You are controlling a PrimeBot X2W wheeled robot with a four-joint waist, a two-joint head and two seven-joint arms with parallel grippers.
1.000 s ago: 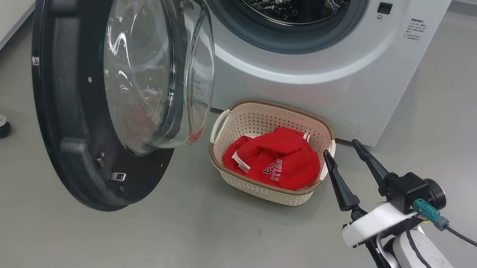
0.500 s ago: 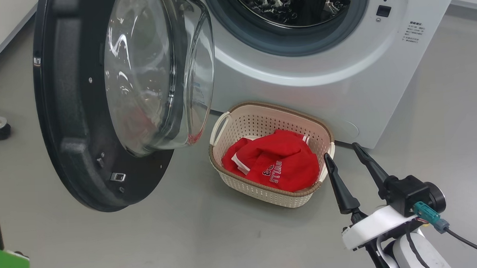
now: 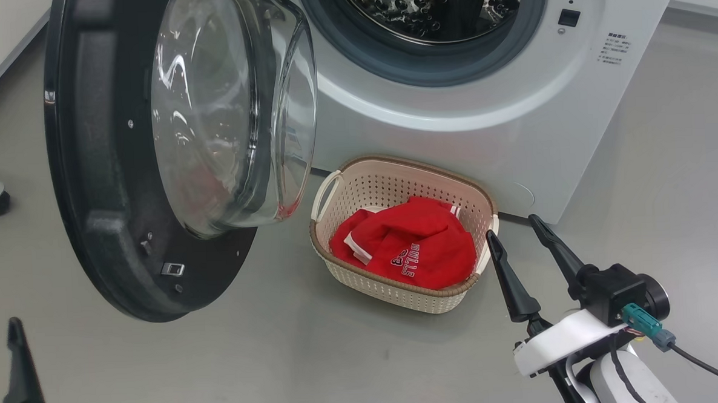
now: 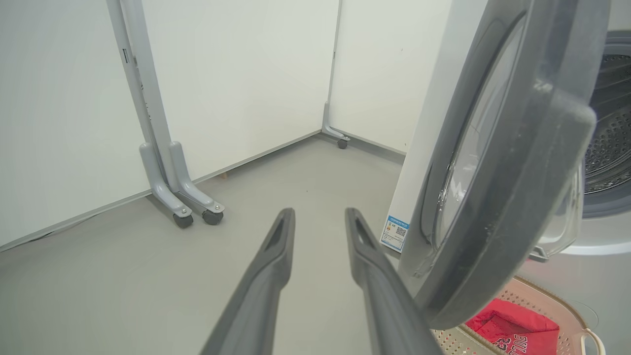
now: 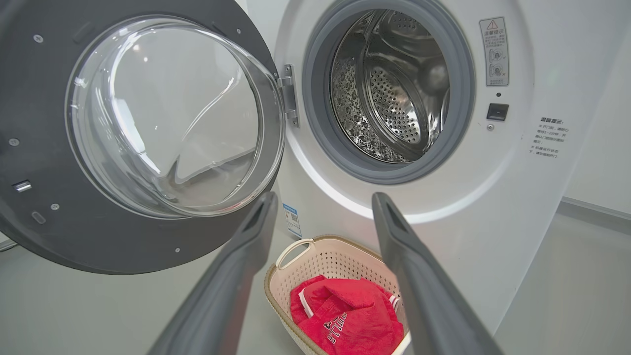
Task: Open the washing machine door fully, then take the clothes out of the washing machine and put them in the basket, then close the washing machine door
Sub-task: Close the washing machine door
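The washing machine door (image 3: 109, 176) stands open at the left. The clothes (image 3: 415, 241) lie in the basket (image 3: 394, 163), on the floor just before the washing machine (image 3: 453, 131). Left gripper (image 4: 319, 213): fingers parted, empty. Right gripper (image 3: 511, 226): fingers spread wide, empty, near the basket's right end.

Grey floor (image 3: 281, 362) bears basket (image 3: 393, 288) and washing machine (image 3: 453, 143)

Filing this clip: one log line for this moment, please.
washing machine door open; drum looks empty; red BULLS clothes in basket; left jaws open; right jaws open; next: close door
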